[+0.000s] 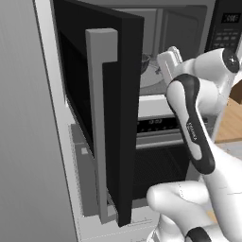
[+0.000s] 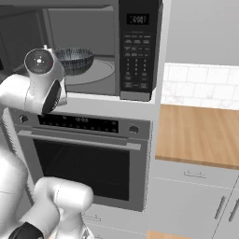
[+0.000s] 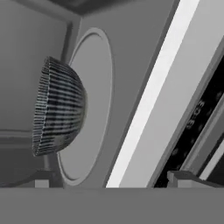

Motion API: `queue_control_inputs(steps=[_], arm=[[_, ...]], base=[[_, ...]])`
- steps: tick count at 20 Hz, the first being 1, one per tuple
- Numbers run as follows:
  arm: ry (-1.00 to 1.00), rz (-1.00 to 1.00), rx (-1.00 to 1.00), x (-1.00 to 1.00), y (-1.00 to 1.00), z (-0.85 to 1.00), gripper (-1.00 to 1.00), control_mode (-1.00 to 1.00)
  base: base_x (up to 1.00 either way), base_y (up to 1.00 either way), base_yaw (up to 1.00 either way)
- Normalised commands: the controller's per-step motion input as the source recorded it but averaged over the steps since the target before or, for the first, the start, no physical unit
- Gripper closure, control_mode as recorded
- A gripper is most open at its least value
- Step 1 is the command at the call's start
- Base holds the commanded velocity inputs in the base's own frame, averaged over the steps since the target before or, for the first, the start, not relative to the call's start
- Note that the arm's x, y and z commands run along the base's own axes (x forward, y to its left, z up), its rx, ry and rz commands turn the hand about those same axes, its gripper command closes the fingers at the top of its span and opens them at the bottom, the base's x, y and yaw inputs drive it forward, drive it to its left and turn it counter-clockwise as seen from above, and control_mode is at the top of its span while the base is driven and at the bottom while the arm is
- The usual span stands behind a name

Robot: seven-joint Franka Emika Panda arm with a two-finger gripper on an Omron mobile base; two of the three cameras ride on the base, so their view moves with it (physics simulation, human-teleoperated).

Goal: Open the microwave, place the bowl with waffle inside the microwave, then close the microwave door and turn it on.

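The microwave (image 2: 137, 51) stands open. Its door (image 1: 118, 118) is swung out to the left, with the grey bar handle (image 1: 101, 118) facing me. The striped dark bowl (image 2: 74, 59) rests on the round glass turntable (image 2: 98, 72) inside the cavity; it appears sideways in the rolled hand view (image 3: 59, 111) and peeks past the door edge (image 1: 145, 64). The waffle is hidden inside the bowl. My gripper (image 3: 113, 180) is open just in front of the cavity, its fingertips (image 3: 41, 183) wide apart, empty and clear of the bowl.
A silver oven (image 2: 84, 158) with a horizontal handle sits directly under the microwave. A wooden counter (image 2: 200, 133) and white tiled wall lie to the right. The open door blocks the left side of the cavity mouth.
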Motion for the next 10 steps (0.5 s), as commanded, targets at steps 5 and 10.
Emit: queue_control_inputs(steps=[5,10], arm=[[-0.09,0.13,-0.3,-1.0,-0.01,-0.26,-1.0,-1.0],[-0.18,0.14,-0.36,-0.87,-0.02,-0.42,-1.0,-1.0]], base=[[0.0,0.0,0.0],[0.0,0.0,0.0]])
